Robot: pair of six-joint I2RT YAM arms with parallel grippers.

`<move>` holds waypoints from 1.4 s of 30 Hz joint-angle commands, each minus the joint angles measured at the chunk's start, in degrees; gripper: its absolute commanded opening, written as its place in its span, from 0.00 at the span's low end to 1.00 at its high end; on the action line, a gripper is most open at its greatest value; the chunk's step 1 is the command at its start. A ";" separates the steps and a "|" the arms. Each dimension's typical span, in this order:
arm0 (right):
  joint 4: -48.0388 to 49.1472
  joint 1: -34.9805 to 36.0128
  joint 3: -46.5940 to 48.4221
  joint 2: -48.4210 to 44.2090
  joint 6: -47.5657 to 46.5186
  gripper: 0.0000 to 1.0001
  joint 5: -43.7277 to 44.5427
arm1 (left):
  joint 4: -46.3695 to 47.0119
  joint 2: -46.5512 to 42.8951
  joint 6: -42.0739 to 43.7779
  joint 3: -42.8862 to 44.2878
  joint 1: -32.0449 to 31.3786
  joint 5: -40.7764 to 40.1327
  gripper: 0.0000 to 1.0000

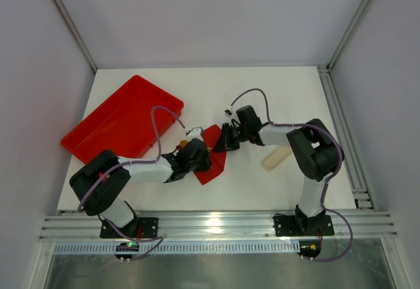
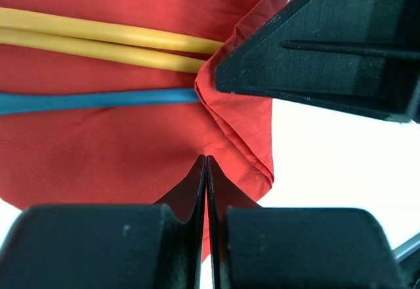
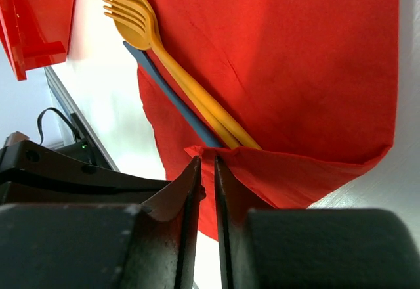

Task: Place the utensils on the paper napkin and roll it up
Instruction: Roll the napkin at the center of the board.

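Observation:
The red paper napkin (image 1: 214, 165) lies on the table between both grippers. On it lie the utensils: a yellow fork (image 3: 131, 20) with a second yellow handle (image 2: 98, 51) beside it, and a blue knife (image 3: 170, 98). One napkin corner is folded up over the handle ends (image 3: 295, 171). My right gripper (image 3: 207, 159) is shut on that folded edge, with red paper between its nearly closed fingers. My left gripper (image 2: 206, 157) is shut with nothing in it, its tips on the napkin (image 2: 98, 151) beside the right gripper's finger (image 2: 315, 59).
A large red plastic tray (image 1: 118, 121) sits at the back left, its corner (image 3: 33, 20) also in the right wrist view. A pale tan block-like piece (image 1: 276, 158) lies on the table by the right arm.

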 commanded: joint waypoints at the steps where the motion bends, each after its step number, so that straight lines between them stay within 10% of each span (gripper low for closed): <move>1: 3.46 -0.18 -0.44 0.80 -0.09 0.13 -0.54 | -1.19 -2.57 1.76 2.21 -0.21 -2.70 0.00; 42: 5.22 -1.68 -1.94 1.15 0.35 0.04 -1.68 | 3.64 5.51 3.00 8.36 5.50 4.42 0.00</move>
